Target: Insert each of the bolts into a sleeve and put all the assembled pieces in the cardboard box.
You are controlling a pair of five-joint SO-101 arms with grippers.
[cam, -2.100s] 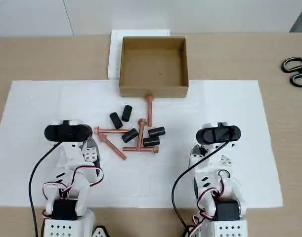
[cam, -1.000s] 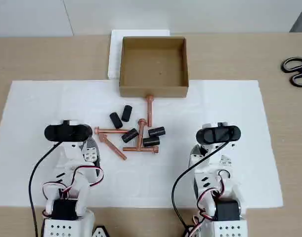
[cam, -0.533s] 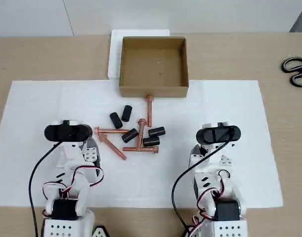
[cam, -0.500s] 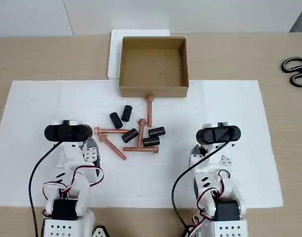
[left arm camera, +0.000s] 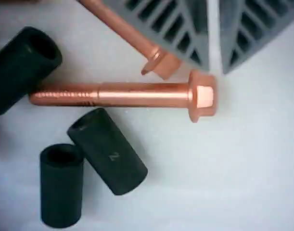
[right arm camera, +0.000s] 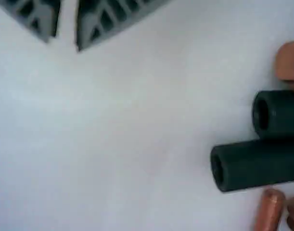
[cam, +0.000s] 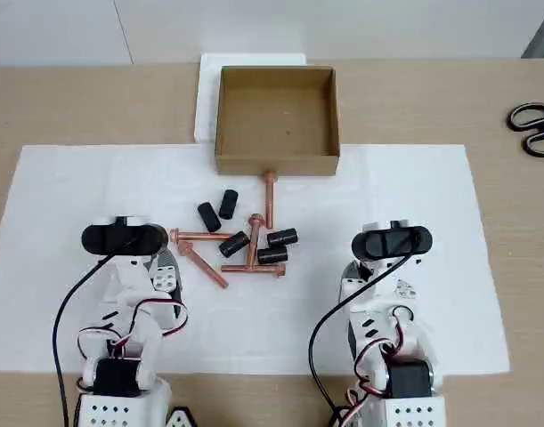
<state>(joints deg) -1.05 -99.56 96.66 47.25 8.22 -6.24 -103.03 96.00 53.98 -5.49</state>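
From above, the open-topped brown cardboard box (cam: 276,165) sits at the far middle of the light wooden table (cam: 93,98), its front on a wide white paper sheet (cam: 67,196) and its back on a small white pad (cam: 207,98). Every part lies outside the box, on the paper. Five copper-coloured flanged bolts (cam: 270,200) and five short black tubular sleeves (cam: 281,237) make a loose heap just before its front wall, some crossing or leaning on each other. One bolt points its head at that wall (touching or just short, I cannot tell). The white left arm (cam: 129,294) and white right arm (cam: 378,329) stand at the near edge, one on each side of the heap. Black-handled scissors (cam: 534,129) lie well apart at the table's right edge. In the left wrist view, the left gripper (left arm camera: 214,67) has its grey ribbed fingers drawn nearly together, a thin slit between them and nothing held. A bolt's hexagonal head lies just beside the fingertips, and a second bolt's head is partly hidden behind one finger. Three sleeves lie near, two of them just beside each other. In the right wrist view, the right gripper (right arm camera: 66,41) is likewise closed to a slit on nothing, over bare paper. Two sleeves lie side by side, touching, well apart from it, with copper bolt ends next to them.
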